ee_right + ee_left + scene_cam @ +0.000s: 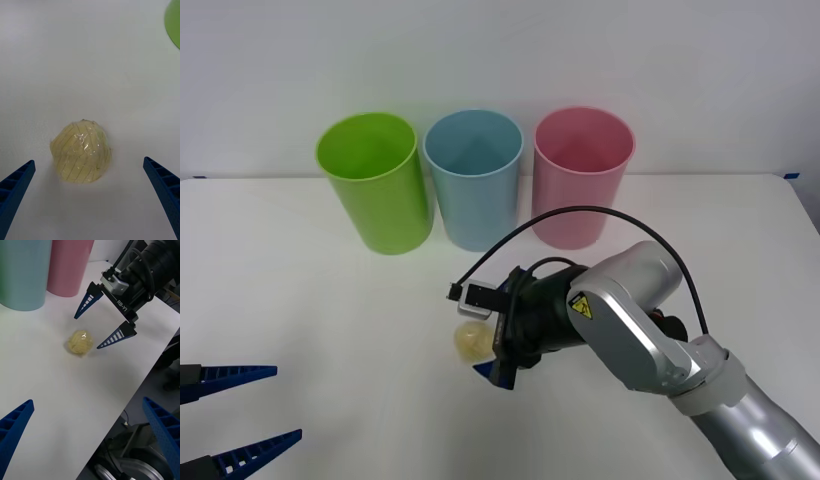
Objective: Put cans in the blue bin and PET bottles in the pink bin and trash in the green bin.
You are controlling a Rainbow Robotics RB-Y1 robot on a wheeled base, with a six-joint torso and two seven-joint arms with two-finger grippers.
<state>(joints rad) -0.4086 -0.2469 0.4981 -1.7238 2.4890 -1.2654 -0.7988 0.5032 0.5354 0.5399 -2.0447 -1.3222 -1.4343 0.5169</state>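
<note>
Trash [81,151] is sat on the table [330,330], just beyond the wide-spread fingertips of the right gripper [98,325]. Grab step, looks like; a move down around the trash is needed next, then a squeeze and a carry to the green bin [374,182]. Left gripper [235,410] is parked wide too.

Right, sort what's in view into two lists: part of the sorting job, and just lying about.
Part of the job:
trash, on the table
green bin
blue bin
pink bin
right gripper, open beside the trash

Just lying about:
Nothing loose; left gripper idles open at the table's near-left edge.
</note>
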